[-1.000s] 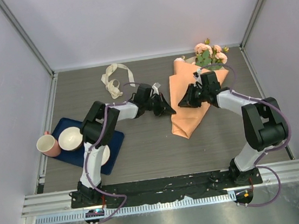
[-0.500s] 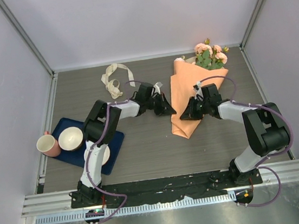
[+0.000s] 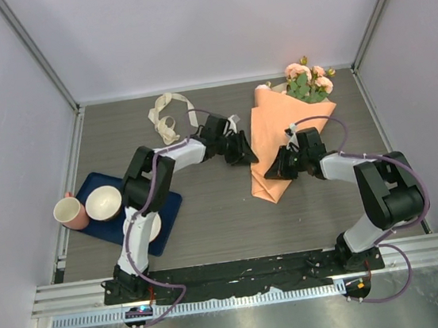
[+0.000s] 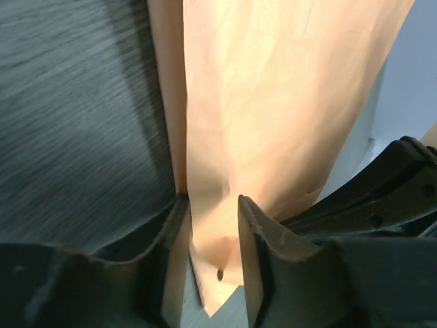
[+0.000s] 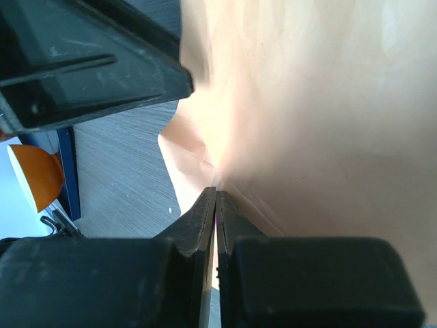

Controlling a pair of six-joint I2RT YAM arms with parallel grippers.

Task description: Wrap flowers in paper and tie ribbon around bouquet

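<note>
Right gripper [image 5: 216, 195] pinches the orange paper [image 3: 268, 138] tight; left gripper [image 4: 208, 205] (jaws parted) straddles its edge.

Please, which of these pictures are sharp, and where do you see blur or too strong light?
Top external view: sharp, evenly lit, only soft shadows on the table. Left wrist view: the table grain is smeared by blur, while the paper looks fairly clear. Right wrist view: the paper is washed out by strong light, and the right gripper's fingers are dark.
</note>
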